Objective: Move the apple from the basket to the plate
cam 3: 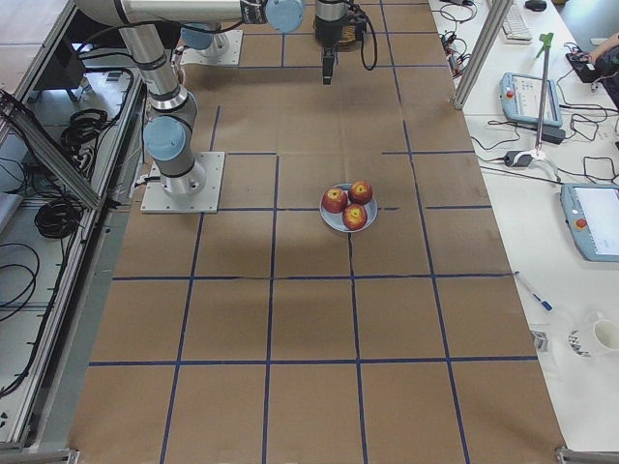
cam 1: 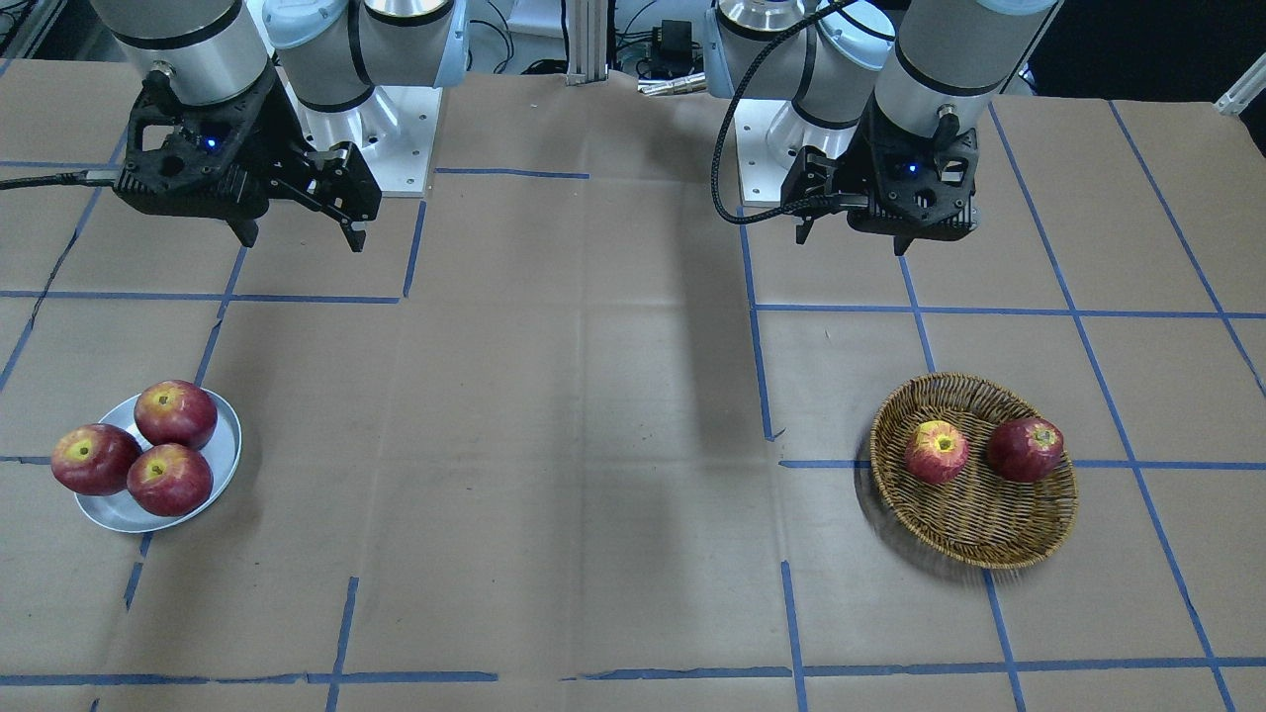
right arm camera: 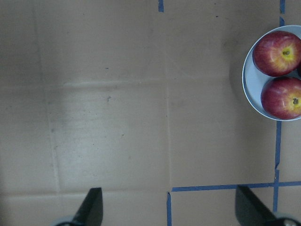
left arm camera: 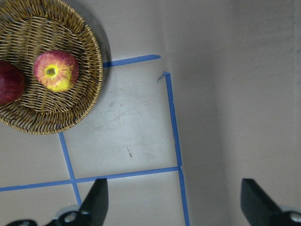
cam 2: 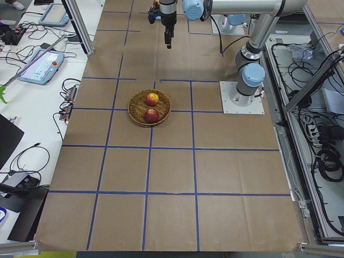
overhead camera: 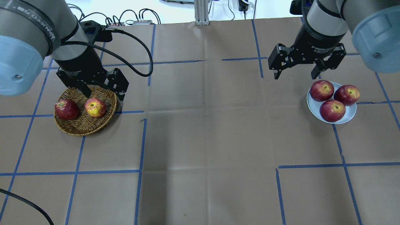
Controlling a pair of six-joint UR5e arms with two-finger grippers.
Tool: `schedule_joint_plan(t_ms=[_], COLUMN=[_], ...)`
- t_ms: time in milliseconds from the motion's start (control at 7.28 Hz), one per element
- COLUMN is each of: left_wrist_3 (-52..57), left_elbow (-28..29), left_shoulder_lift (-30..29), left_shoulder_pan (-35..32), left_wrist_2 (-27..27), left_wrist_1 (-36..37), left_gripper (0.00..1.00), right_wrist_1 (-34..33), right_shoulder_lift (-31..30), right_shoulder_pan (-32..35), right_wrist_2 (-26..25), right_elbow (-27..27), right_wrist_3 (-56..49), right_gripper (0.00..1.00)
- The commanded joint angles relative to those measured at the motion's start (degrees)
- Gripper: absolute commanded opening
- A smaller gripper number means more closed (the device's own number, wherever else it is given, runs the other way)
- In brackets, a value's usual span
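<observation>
The apple [overhead camera: 95, 107], streaky red with a yellow patch, lies in the wicker basket [overhead camera: 81, 132] beside a darker red apple [overhead camera: 66, 109]. The apple also shows in the left wrist view [left arm camera: 56, 70] and the front view [cam 1: 937, 451]. My left gripper [overhead camera: 104, 95] hangs open and empty above the table beside the basket. The metal plate [overhead camera: 350, 117] on the other side holds three dark red apples. My right gripper [overhead camera: 295, 76] is open and empty, raised above the table beside the plate.
The table is covered in brown paper with blue tape lines. In the right wrist view the plate's rim [right arm camera: 249, 89] sits at the right edge with two of its apples. A black cable loops from the left wrist.
</observation>
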Motion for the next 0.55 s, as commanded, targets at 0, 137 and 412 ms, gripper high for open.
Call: schedule_joint_plan(t_ms=[0,137,412], left_wrist_3=[-0.23,-0.06,0.81], left_elbow=[0.06,0.23,-1.60], left_shoulder_lift=[-0.44,0.95,-1.49], left_shoulder_pan=[0.00,-0.09,0.26], left_wrist_2=[-0.04,1.27,3.74], left_wrist_1=[0.60,2.34,5.49], left_gripper=[0.99,0.99,0.99], right_wrist_1=[0.00,0.00,0.00], right_shoulder_lift=[0.00,0.00,0.00], right_shoulder_pan=[-0.04,0.04,-0.04], right_wrist_2=[0.00,0.00,0.00], right_elbow=[0.00,0.00,0.00], right_wrist_3=[0.00,0.00,0.00], right_gripper=[1.00,1.00,1.00])
